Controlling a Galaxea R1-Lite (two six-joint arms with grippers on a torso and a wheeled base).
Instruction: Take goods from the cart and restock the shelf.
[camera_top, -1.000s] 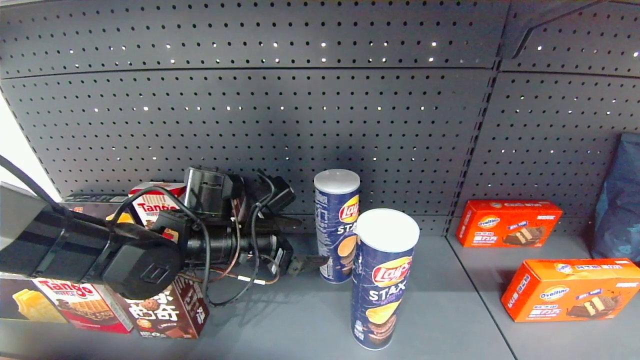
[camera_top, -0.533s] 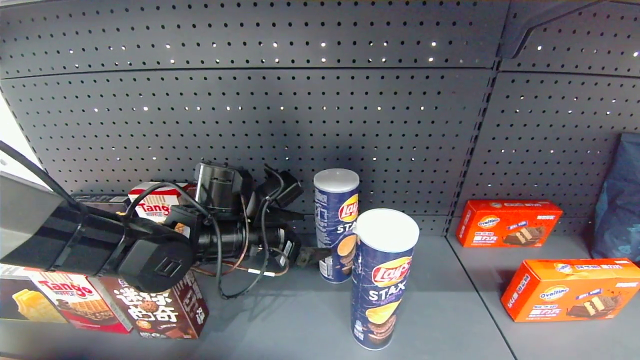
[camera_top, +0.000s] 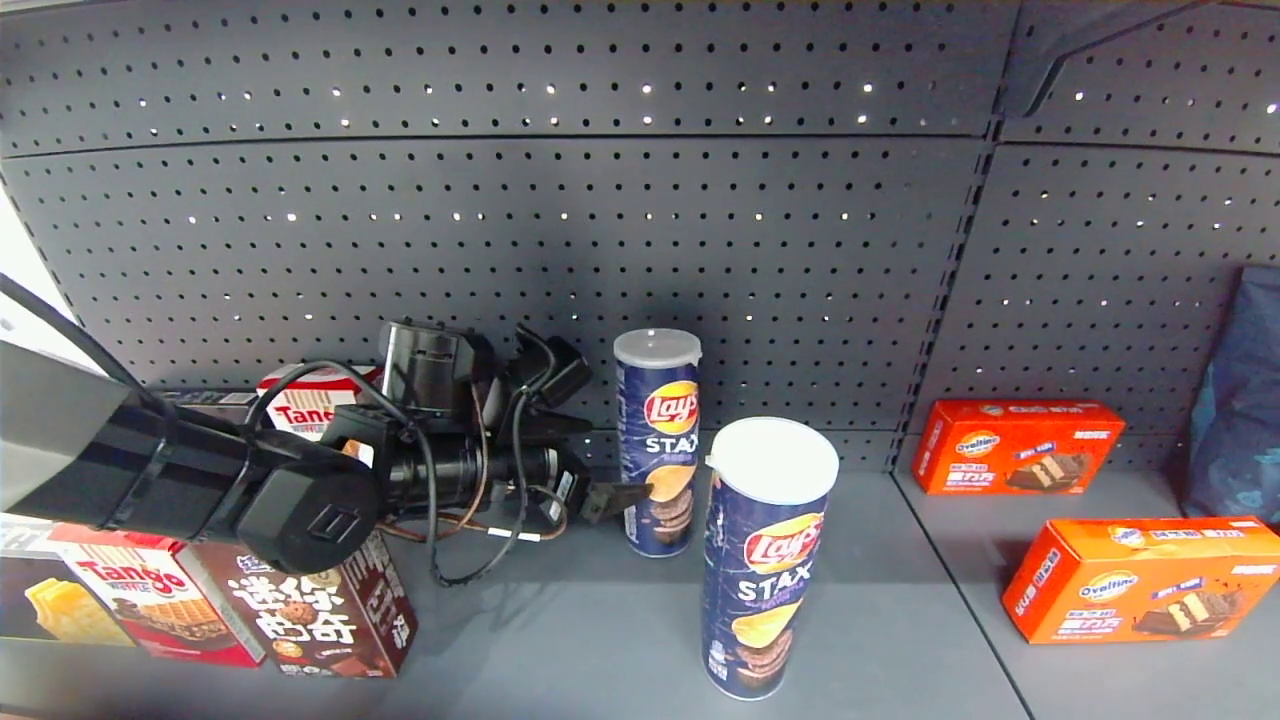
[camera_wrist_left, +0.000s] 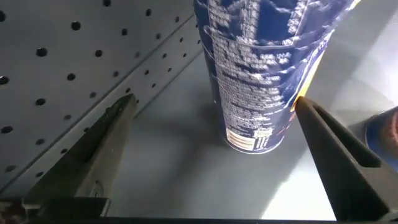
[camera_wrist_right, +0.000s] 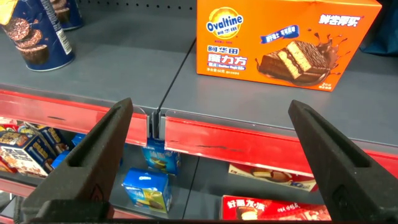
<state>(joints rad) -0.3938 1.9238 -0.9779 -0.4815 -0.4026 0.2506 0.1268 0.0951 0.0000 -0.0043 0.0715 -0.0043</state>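
Observation:
Two tall blue chips cans with white lids stand on the grey shelf (camera_top: 600, 620). The rear can (camera_top: 657, 440) is near the pegboard and the front can (camera_top: 765, 560) stands to its right, closer to me. My left gripper (camera_top: 610, 460) reaches in from the left at the rear can's lower half. In the left wrist view this gripper (camera_wrist_left: 214, 101) is open around the can (camera_wrist_left: 255, 93). One finger (camera_wrist_left: 329, 143) touches the can's side and the other stands well apart. My right gripper (camera_wrist_right: 211, 107) is open and holds nothing, in front of the shelf's red price strip (camera_wrist_right: 249, 140).
A wafer box (camera_top: 150, 600) and a brown cookie box (camera_top: 320, 620) stand under my left arm. Two orange cake boxes (camera_top: 1015, 445) (camera_top: 1140, 575) lie on the right bay, with a blue bag (camera_top: 1240, 400) beyond. Small packs (camera_wrist_right: 149, 186) fill the lower shelf.
The rear can has shifted slightly left and back and turned, so its logo now faces forward. My left gripper first pushed right toward it, then drew back a little.

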